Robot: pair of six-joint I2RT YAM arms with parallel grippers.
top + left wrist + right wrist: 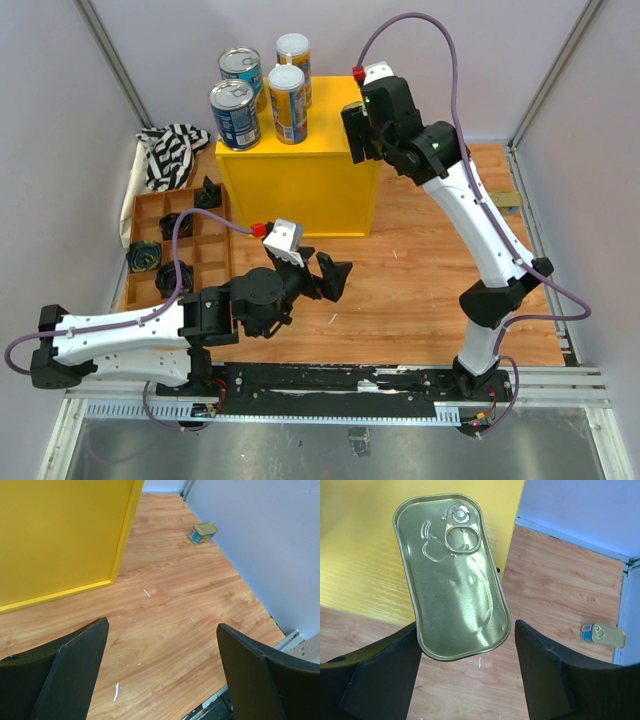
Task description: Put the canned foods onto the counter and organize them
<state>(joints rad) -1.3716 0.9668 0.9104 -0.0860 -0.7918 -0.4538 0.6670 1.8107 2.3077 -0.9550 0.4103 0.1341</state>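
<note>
Because its lower end is pinched between the right fingers (pixel 375 680), which are closed on it, the gold tin (pixel 455 580) hangs tilted with its pull-ring lid toward the wrist camera. It is above the edge of the yellow counter (pixel 360 555). Part of it shows over the counter top to the fingers' left, and the rest over the tabletop (pixel 420 280) below them. Held this way, it looks ready to be laid flat, but it should go further over the top first, or it may slip off the edge.

To the left of these fingers, 4 cans already stand on the counter: 2 wide blue cans (pixel 235 113) and 2 slim cans (pixel 287 103). They fill that side, so the free room lies nearest the fingers.

A 2nd gold tin (pixel 203 532) lies on the tabletop against the wall, to the right of the right fingers and well ahead of the left fingers (pixel 65 670). Those are spread wide and hold nothing. Nothing stands between them and that tin. A wooden tray (pixel 215 250) and a striped cloth (pixel 170 155) sit off to their left.
</note>
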